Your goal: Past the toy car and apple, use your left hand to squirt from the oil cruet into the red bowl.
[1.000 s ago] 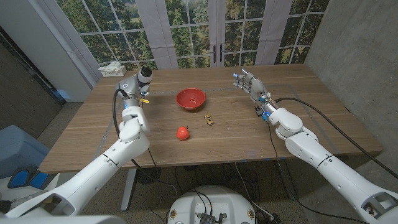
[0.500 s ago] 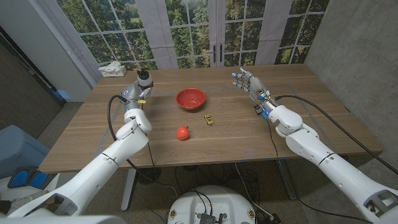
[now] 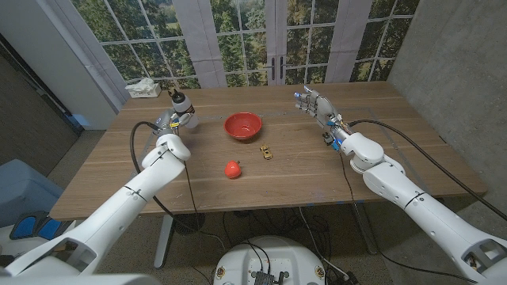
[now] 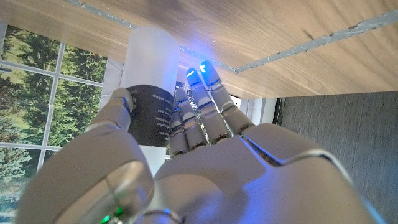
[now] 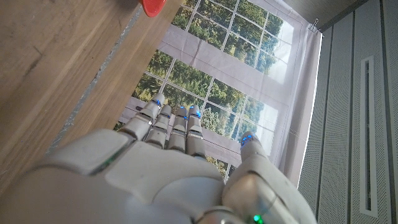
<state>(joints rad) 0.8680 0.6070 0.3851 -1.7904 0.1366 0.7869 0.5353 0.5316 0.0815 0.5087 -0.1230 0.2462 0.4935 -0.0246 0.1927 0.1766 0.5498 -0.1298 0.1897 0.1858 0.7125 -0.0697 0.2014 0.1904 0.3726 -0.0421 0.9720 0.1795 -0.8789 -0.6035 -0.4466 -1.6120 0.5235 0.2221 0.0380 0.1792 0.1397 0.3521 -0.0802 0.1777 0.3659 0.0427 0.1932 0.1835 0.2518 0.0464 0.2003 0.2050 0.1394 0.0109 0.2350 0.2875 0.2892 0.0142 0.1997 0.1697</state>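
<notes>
Wooden table (image 3: 317, 170) under both my arms, and on its far left part my left hand (image 3: 170, 119) grips the oil cruet (image 3: 183, 104), a white bottle with a dark label and a dark spout. From the head camera the cruet looks tilted a little, its spout leaning away toward the far left; I cannot tell whether its base touches the table. In the left wrist camera my left hand (image 4: 186, 155) has its fingers (image 4: 199, 106) and thumb wrapped around the cruet (image 4: 152, 87) at the label. Right of the cruet, well apart from it, sits the red bowl (image 3: 242, 125). Nearer to me lie the small yellow toy car (image 3: 267, 151), just beside the bowl's near right, and the red apple (image 3: 232, 169), further toward me. My right hand (image 3: 315, 107) stands over the far right part of the table, fingers extended and close together, holding nothing; the right wrist camera shows the same hand (image 5: 180, 162) with straight fingers (image 5: 171, 127).
</notes>
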